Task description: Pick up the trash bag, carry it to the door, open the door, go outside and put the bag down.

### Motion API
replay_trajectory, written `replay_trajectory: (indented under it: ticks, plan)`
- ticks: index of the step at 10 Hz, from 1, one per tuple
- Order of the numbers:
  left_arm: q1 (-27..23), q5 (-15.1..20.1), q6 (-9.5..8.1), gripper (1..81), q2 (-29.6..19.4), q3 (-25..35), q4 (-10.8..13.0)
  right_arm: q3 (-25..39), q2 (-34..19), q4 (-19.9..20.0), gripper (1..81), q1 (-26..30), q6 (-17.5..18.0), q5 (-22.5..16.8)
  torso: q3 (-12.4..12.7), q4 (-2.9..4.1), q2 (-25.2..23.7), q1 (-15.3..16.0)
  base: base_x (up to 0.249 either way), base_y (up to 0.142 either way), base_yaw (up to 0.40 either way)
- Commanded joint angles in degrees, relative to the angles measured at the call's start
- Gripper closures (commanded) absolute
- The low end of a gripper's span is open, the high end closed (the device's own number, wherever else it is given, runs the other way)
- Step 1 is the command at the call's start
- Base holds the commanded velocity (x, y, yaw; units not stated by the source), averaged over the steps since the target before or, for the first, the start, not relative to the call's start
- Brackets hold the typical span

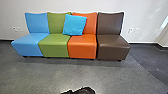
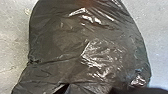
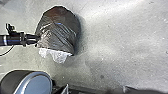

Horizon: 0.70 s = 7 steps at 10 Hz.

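The left gripper (image 3: 36, 39) has its fingers drawn narrow on the side of the bag (image 3: 58, 28), over the grey floor (image 3: 112, 47); white plastic (image 3: 58, 56) pokes out of it. In the head view, four chairs (image 1: 82, 46) stand across the upper frame, a blue pillow (image 1: 74, 25) leaning on the green and orange backs. A dark shape (image 1: 83, 90), too little shown to name, is at bottom centre.
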Motion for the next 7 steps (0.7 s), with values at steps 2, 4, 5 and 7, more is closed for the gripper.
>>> replay_trajectory:
  ticks: [2,4,5,7]
  plan:
    - [-5.9,4.0,0.05,1.0,0.4,0.0,-0.8,1.5,-3.0,2.5,1.0,6.0,0.1,-2.4,-1.7,0.00,-7.5,4.8,0.000,0.000,0.000]
    - [-4.6,3.6,0.05,1.0,0.6,0.0,-0.9,1.9,-3.3,3.1,1.0,7.1,0.1,-4.1,-3.2,0.00,-10.5,6.7,0.000,0.000,0.000]
    - [-4.1,3.4,0.05,1.0,0.6,0.0,-0.9,1.9,-3.3,3.1,1.0,7.3,0.1,-4.5,-3.7,0.00,-12.2,7.7,0.000,0.000,0.000]
    - [-3.3,0.6,0.13,1.0,0.6,0.0,-0.8,2.3,-3.6,3.1,1.0,7.7,0.1,-5.1,-3.8,0.00,-15.8,10.0,0.000,0.000,0.000]
